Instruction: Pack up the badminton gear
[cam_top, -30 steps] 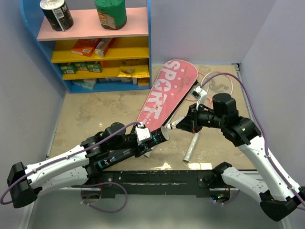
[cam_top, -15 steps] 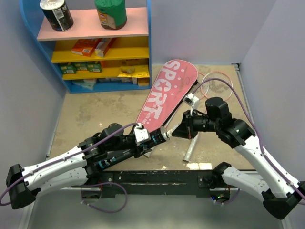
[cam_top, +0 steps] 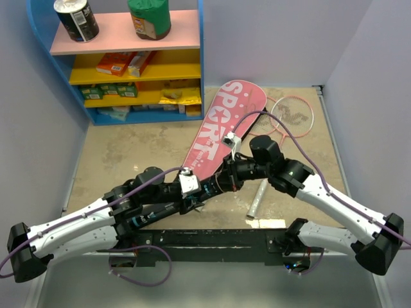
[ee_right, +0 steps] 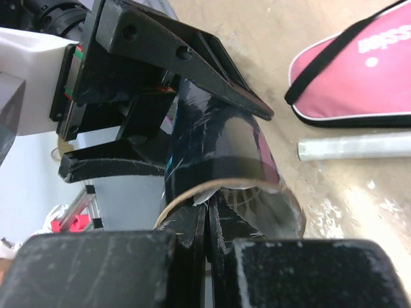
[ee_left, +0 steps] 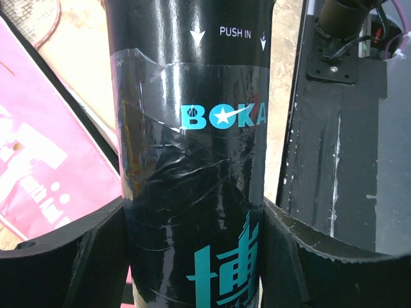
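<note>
- The left gripper (ee_left: 192,256) is clamped around the one black tube (ee_left: 192,160), near the cover's narrow end.
- The right gripper (ee_right: 207,237), fingertips pressed together, sits at that tube's open mouth.
- One pink cover (cam_top: 225,122) lies behind, with two rackets (cam_top: 292,114) overlapping beside its wide end.
- One pale tube (cam_top: 257,200) lies under the right arm.
- Two cans (cam_top: 77,18) stand on top of the shelf (cam_top: 122,35).

Left of the pink racket cover (cam_top: 226,125), the marble tabletop (cam_top: 135,154) lies bare as far as the blue shelf unit (cam_top: 200,64), leaving a broad lane. The cover's narrow near end is crowded: the left gripper (cam_top: 200,194) clamps the black tube (ee_left: 192,160), and the closed right gripper (cam_top: 227,178) sits at the tube's mouth. Right of the cover, the right arm (cam_top: 308,186), a clear cylinder (cam_top: 257,200) and two pink racket heads (cam_top: 292,114) block the way.
</note>
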Controlling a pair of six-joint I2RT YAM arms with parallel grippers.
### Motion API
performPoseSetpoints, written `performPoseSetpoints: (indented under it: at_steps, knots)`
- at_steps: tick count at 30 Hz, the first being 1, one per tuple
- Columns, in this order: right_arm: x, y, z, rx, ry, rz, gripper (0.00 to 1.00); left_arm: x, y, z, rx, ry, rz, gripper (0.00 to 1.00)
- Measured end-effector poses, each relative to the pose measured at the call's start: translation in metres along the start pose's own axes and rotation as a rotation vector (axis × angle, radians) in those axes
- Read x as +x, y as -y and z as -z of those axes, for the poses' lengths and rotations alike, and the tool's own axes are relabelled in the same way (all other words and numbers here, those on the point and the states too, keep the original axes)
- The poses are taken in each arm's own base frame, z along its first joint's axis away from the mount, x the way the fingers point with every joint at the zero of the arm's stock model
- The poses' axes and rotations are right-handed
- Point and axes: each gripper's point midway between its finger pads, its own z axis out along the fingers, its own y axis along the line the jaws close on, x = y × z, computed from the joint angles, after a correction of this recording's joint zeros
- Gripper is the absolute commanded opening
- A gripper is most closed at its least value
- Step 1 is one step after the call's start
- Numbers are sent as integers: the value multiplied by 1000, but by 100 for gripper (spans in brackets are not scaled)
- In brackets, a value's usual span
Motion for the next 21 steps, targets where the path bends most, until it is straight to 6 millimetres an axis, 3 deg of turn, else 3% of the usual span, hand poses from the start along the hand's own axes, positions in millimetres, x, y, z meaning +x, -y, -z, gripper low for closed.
performPoseSetpoints:
  at_steps: [13, 15, 19, 21]
  knots:
    - [16, -16, -38, -179, -3, -62, 0, 12, 8, 15, 23, -45, -5, 0]
    - [16, -22, -40, -216, 8, -67, 5, 11, 9, 17, 25, -40, -9, 0]
    - [15, -27, -38, -247, 26, -81, 25, 11, 9, 20, 25, -38, -13, 0]
    - [15, -29, -36, -253, 34, -86, 30, 11, 11, 20, 31, -38, -15, 0]
